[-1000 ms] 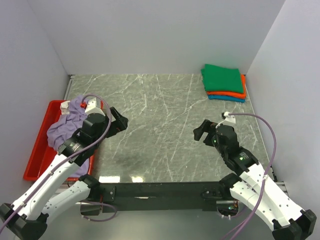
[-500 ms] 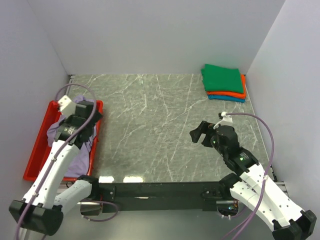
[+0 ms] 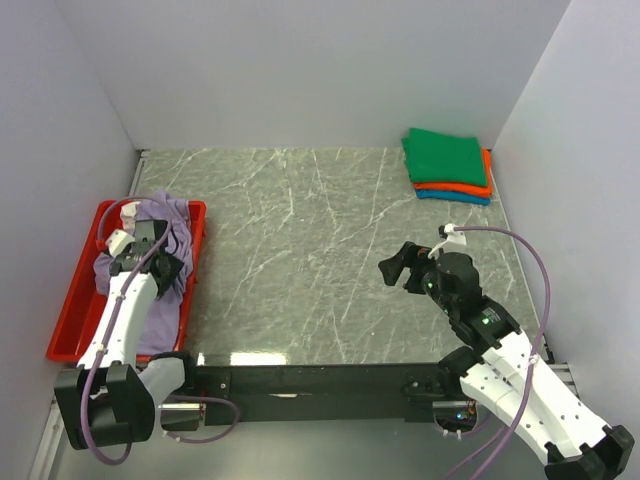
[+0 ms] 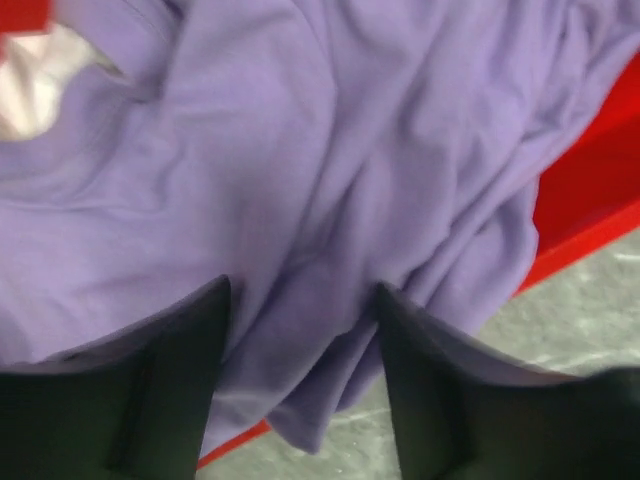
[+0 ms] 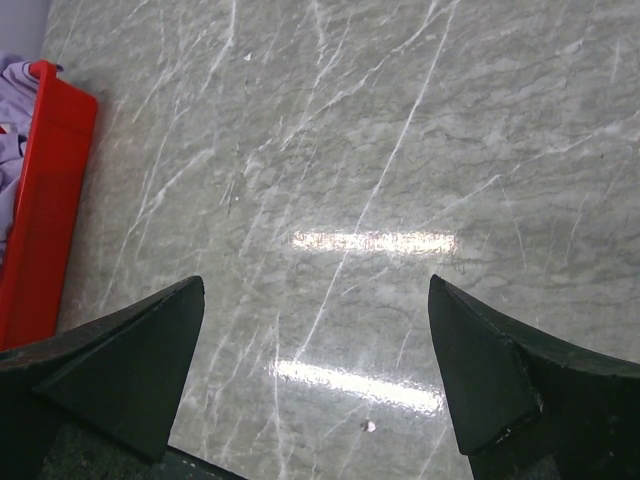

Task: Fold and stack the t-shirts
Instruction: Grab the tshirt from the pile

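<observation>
The lavender t-shirt lies crumpled in the red tray at the left. My left gripper is down over it. In the left wrist view the gripper is open, with folds of lavender cloth between its fingers. A patch of white shirt shows under the lavender. The green t-shirt lies folded on the orange one and the teal one at the back right. My right gripper is open and empty above the table.
The tray's red wall runs close to the right of the left gripper, with grey marble table beyond it. The tray's end shows at the left of the right wrist view. White walls close in the table on three sides.
My left arm has swung from the table's middle left back over the red tray and come down onto the lavender shirt. My right gripper has shifted slightly left.
</observation>
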